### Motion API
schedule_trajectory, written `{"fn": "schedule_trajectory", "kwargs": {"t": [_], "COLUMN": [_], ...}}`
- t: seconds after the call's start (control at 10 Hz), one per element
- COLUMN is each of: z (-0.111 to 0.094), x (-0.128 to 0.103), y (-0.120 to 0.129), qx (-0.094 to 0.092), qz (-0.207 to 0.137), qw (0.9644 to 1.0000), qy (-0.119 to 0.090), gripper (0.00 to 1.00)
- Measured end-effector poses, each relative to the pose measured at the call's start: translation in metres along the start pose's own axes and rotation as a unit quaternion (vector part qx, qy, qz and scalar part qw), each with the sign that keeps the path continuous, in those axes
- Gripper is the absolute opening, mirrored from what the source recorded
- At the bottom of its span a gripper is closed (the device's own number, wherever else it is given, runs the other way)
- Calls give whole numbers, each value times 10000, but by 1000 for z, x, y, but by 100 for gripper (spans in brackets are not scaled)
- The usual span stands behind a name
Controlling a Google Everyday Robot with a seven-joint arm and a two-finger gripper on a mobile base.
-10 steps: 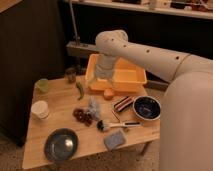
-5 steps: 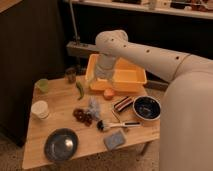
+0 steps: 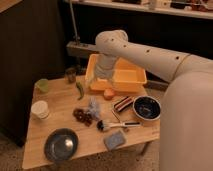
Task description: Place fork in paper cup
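The paper cup (image 3: 40, 109) stands upright near the left edge of the wooden table (image 3: 35, 150); it is off-white and looks empty. My gripper (image 3: 101, 78) hangs from the white arm (image 3: 150, 55) over the front left part of the yellow bin (image 3: 125, 77), well to the right of and behind the cup. I cannot pick out the fork anywhere; it is hidden or out of view.
A pale green cup (image 3: 42, 85) and a dark tumbler (image 3: 70, 75) stand at the back left. A green pepper (image 3: 80, 90), an orange fruit (image 3: 108, 93), grapes (image 3: 82, 116), a white-handled brush (image 3: 119, 124), a dark bowl (image 3: 146, 108), a grey plate (image 3: 61, 144) and a sponge (image 3: 114, 141) lie about.
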Motion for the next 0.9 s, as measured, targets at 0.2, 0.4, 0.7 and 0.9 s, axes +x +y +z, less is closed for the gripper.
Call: {"fn": "schedule_trajectory", "kwargs": {"t": [0.2, 0.4, 0.7, 0.9], "z": [-10, -25, -33, -33], "x": [-1, 3, 11, 11], "y": [-15, -45, -70, -67], "qx": [-104, -224, -250, -255], "qz": [-204, -418, -480, -506], "qw": [9996, 9984, 9981, 9980], "qy": [-134, -293, -293, -283], "gripper": [80, 80, 80, 80]}}
